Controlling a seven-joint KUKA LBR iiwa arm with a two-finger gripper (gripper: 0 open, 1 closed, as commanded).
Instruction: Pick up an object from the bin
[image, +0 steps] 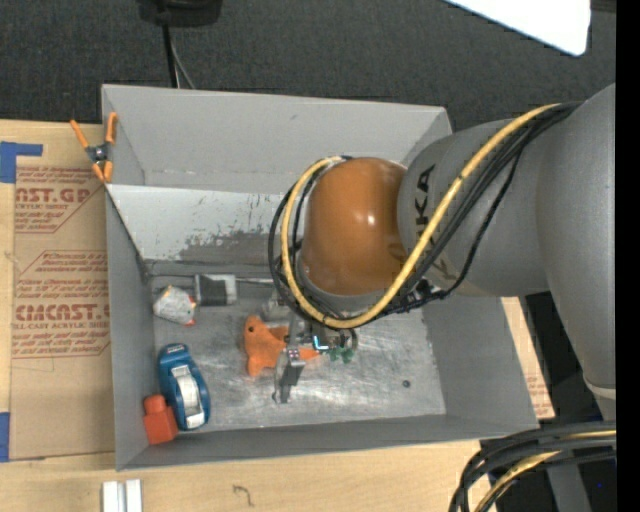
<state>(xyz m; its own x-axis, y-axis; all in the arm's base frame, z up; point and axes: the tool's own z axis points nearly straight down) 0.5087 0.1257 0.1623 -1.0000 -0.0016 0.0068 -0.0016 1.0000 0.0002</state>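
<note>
Bin (385, 385) grey metal, matt, scratched; wrist cover (350, 230) glossy orange; blue tape measure (183, 385) shiny plastic.

The place is looking like a robotics lab or test cell, not a home or a shop. A bulky grey industrial arm (530, 200) (part of its maker's lettering is showing on the casing) is reaching over a grey metal bin (270, 130). Yellow and black cables (284, 235) are looping round the arm's orange wrist cover (350, 225). Unrelated small things are lying loose on the bin's floor, among them a blue tape measure (183, 385) and an orange block (157, 420), and a black lead (178, 62) is trailing away behind the bin.
</note>
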